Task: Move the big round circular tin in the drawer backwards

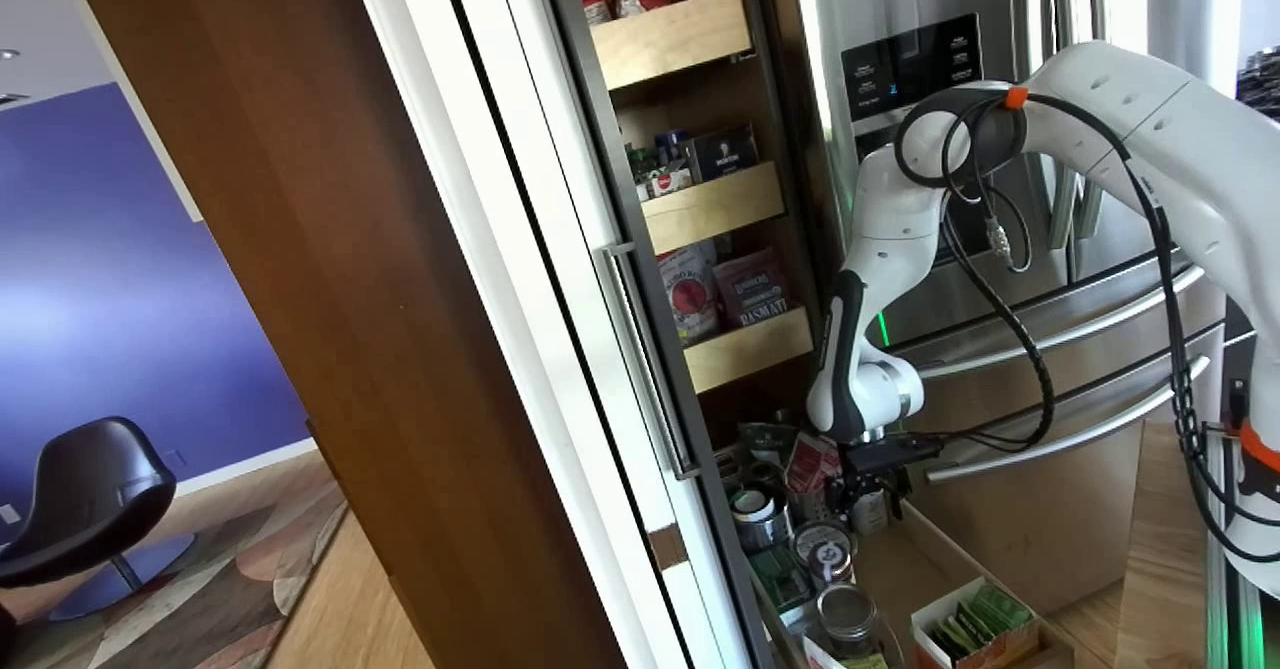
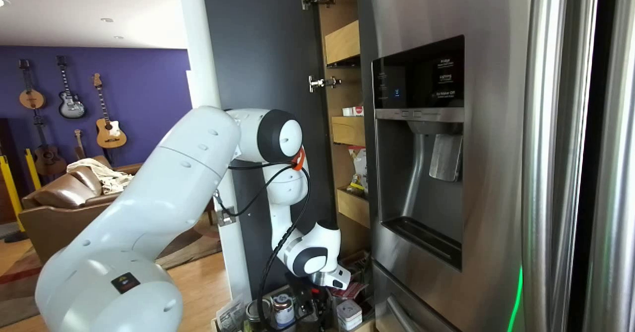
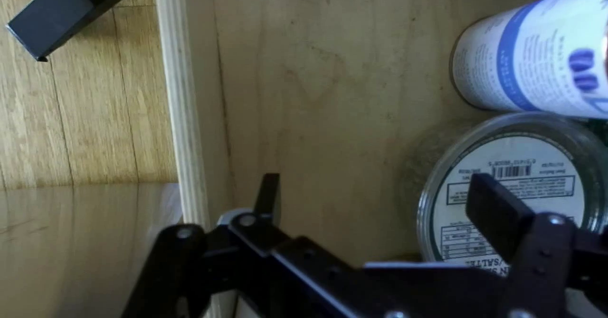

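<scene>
The drawer (image 1: 885, 559) is pulled out low in the pantry; its pale floor (image 3: 323, 94) fills the wrist view's middle. A round jar with a flat silvery-grey top (image 1: 847, 607) stands towards the drawer's front and also shows in an exterior view (image 2: 254, 312). A broad round tub with a printed white label (image 3: 508, 161) stands farther back and best fits the big tin. My gripper (image 3: 378, 181) is open and empty, pointing down into the drawer. In the wrist view one finger overlaps the tub and the other is near the side wall; contact cannot be told.
A white can with a blue band (image 3: 532, 61) stands beside the tub. A small white box (image 2: 349, 314) is near my gripper. A box of green packets (image 1: 975, 619) is at the drawer's front. Higher wooden trays (image 1: 750, 349) are above; the fridge (image 1: 1050, 509) is alongside.
</scene>
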